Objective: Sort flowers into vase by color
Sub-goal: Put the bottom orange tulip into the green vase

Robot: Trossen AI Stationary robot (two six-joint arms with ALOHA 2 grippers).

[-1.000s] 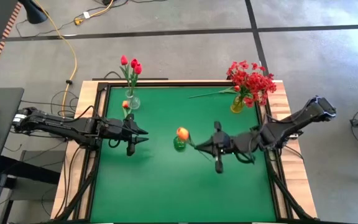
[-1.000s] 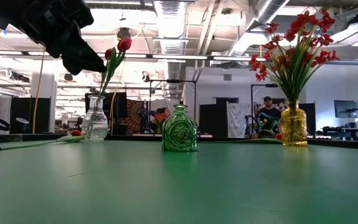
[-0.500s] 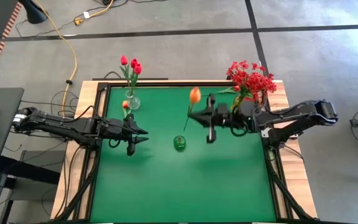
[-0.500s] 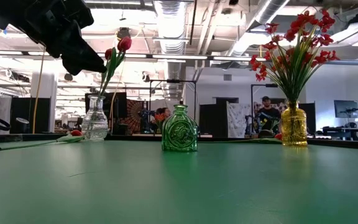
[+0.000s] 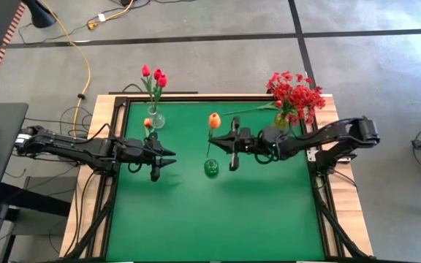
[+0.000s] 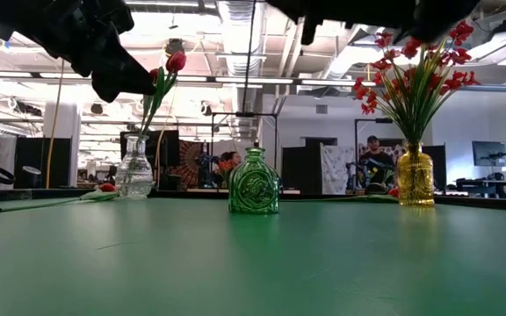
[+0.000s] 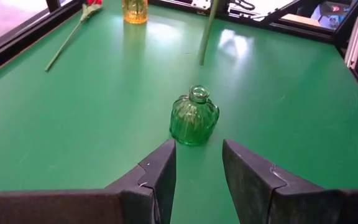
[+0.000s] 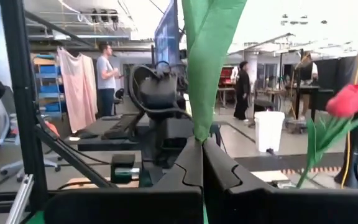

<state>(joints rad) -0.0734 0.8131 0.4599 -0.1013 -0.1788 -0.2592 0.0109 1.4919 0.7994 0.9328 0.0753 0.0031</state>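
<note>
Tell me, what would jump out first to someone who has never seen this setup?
Probably the orange tulip dangling by its stem from the right claw, shut on it, above the small green vase at mid-table. Next, the big spray of red blossoms in the yellow vase at the far right corner, and red-pink tulips in the clear vase far left.

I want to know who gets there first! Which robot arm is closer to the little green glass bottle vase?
The right. The right gripper, jaws shut on the orange tulip, hangs just beside the small green glass bottle vase. The left gripper waits farther off on the vase's other side.
</note>
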